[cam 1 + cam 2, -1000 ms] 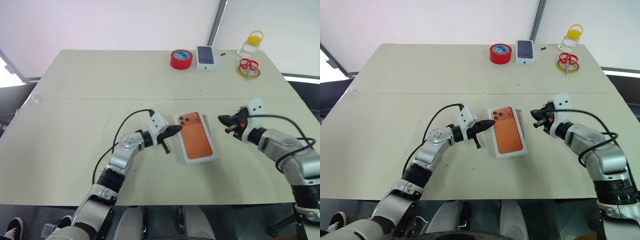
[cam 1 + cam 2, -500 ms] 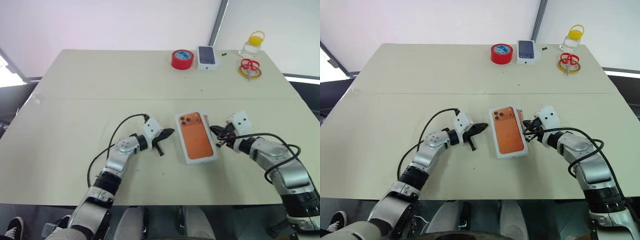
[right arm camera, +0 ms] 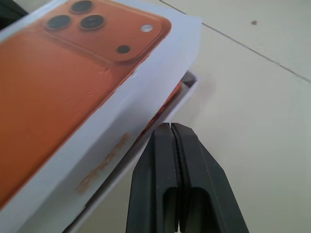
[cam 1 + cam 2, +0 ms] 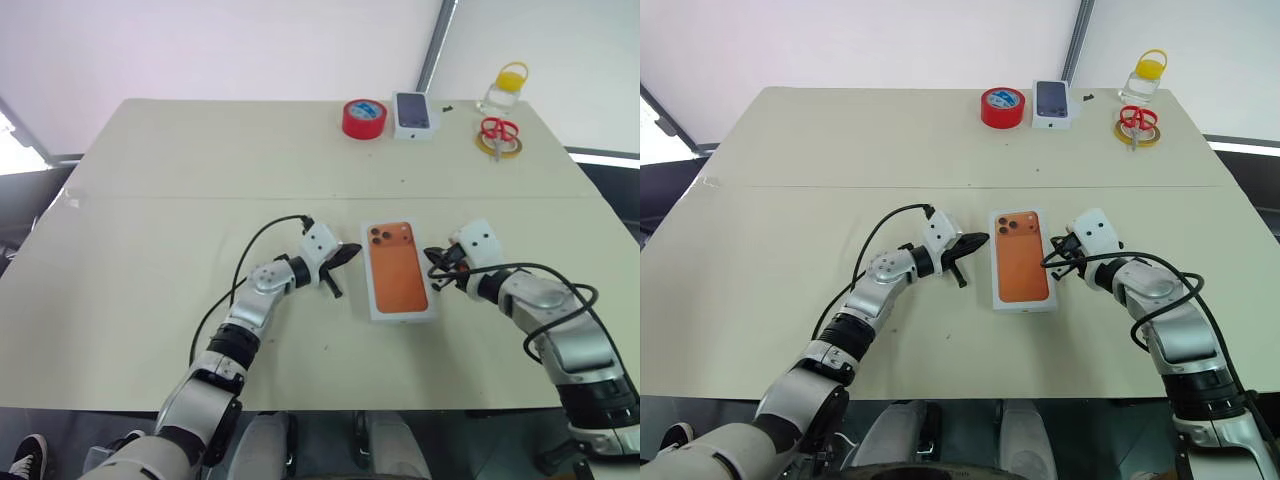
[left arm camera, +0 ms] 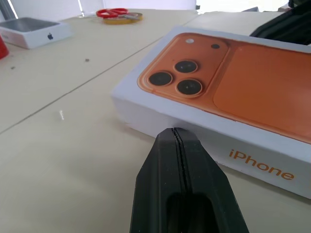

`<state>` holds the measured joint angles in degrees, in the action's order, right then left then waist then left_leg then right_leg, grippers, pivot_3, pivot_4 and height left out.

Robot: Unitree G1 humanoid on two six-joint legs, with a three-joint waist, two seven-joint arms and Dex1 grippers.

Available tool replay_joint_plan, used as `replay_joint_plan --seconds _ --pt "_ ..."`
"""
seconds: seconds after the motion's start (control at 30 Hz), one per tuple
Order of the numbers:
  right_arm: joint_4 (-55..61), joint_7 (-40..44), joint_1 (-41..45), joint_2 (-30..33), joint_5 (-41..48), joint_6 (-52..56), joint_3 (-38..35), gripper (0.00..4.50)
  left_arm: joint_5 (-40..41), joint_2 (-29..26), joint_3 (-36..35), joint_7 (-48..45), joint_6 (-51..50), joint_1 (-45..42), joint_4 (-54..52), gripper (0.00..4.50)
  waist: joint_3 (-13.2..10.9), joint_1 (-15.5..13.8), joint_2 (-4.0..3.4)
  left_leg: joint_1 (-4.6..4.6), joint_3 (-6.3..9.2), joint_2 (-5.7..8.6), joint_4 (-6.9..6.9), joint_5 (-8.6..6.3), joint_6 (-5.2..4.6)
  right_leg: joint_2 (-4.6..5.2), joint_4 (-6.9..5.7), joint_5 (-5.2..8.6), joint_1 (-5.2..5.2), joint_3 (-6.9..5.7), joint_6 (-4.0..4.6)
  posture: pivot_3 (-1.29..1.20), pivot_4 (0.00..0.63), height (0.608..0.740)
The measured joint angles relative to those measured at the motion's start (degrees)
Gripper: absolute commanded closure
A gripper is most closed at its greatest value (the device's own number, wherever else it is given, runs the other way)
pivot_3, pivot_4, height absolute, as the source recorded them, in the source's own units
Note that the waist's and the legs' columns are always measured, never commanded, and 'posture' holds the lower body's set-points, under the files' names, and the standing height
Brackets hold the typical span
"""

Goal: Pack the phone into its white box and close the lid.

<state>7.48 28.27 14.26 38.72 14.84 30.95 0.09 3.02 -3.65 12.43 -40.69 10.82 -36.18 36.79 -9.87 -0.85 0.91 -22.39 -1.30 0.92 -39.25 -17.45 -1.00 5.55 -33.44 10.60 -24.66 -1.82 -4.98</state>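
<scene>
Phone [image 3: 171,98] shows as a thin orange strip under the raised edge of the lid [image 4: 400,270], inside the box [image 3: 189,81], whose white rim peeks out at one corner. The lid is white, printed on top with an orange phone and three dark lenses, and it lies on the box a little askew, not pressed flush on the right gripper's side. The box sits on the near middle of the table [image 4: 200,180].

On the left, the left gripper [image 4: 352,254] lies low and level, its two black fingers pressed together. In the left wrist view its tip [image 5: 176,131] is just beside the lid's side wall, near the lens end; whether it touches I cannot tell.

The lid and box lie between the two grippers.

On the right, the right gripper [image 4: 437,262] points at the box's other long side, its fingers likewise pressed together and holding nothing. Its tip [image 3: 171,127] is at the gap where the lid overhangs the box rim.

Along the far edge stand a red tape roll [image 4: 363,118], a small white box [image 4: 412,113], red scissors [image 4: 497,130] lying on a yellow ring, and a bottle [image 4: 503,90] with a yellow cap.
</scene>
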Motion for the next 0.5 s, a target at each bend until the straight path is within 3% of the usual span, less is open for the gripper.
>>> replay_joint_plan --seconds 0.5 --pt "-5.7 -2.6 5.4 -3.4 -9.2 -0.6 2.8 4.47 -0.2 1.4 -0.3 1.3 2.0 -2.7 3.8 4.50 0.0 0.1 0.00 0.00 0.01 0.03 0.01 0.00 0.00 0.00 -0.02 -0.08 0.00 0.00 -0.13 0.00 0.150 0.740"
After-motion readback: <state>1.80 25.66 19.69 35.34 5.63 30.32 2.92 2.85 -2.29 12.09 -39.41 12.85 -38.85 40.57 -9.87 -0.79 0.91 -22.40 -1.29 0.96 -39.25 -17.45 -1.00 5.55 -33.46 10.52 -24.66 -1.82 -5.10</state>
